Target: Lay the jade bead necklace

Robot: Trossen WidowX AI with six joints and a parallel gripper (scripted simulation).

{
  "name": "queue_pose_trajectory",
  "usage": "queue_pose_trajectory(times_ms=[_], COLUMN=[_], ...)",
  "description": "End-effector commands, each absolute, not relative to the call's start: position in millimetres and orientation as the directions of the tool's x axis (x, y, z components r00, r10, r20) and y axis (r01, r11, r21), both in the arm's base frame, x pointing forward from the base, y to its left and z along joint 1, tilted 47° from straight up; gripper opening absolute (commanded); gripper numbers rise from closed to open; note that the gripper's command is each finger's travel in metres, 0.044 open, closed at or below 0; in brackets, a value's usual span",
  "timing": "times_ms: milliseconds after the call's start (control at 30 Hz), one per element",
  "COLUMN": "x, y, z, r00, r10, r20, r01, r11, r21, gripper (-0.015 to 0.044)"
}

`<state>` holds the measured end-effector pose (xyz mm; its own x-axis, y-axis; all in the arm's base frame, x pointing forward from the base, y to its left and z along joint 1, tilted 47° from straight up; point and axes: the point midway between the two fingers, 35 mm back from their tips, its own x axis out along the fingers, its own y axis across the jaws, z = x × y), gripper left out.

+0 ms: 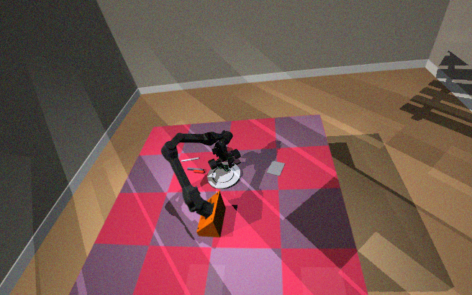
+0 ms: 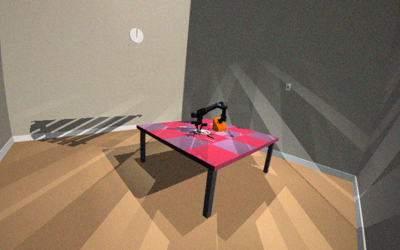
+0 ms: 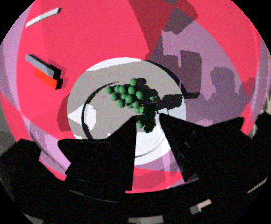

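Observation:
The jade bead necklace (image 3: 131, 95) (image 1: 226, 168) lies bunched in a heap over the far part of the round bead board, not spread around its ring groove. Some beads are in shadow near the fingertips. The round bead board (image 3: 111, 64) (image 1: 227, 185) (image 2: 207, 132) is pale, with a thin dark groove line that shows on its left side in the wrist view. My gripper (image 3: 147, 117) (image 1: 227, 165) is partly open and points down just above the board, its tips beside the near edge of the heap. Whether any bead touches a finger is hidden.
A white stick (image 3: 43, 17) (image 1: 190, 159) and a grey and red tool (image 3: 46, 75) (image 1: 198, 170) lie left of the board. A pale square tile (image 1: 275, 168) lies to its right. The orange base block (image 1: 208, 221) (image 2: 218, 124) stands on the near side of the board.

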<state>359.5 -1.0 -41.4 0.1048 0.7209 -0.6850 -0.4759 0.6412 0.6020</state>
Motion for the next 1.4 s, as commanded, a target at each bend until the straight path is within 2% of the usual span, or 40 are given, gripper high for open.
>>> queue_pose_trajectory(times_ms=[0, 267, 1367], x=[359.6, 357.7, 355.1], y=[-0.6, -7.3, -8.2], z=[-41.2, -33.7, -32.2], r00=[0.104, 0.1, 0.099], r10=[0.721, 0.723, 0.723], r20=[-0.685, -0.684, -0.683], r01=[-0.477, -0.477, -0.477], r11=[0.641, 0.638, 0.637], r21=[0.602, 0.605, 0.605], gripper=[0.0236, 0.044, 0.044])
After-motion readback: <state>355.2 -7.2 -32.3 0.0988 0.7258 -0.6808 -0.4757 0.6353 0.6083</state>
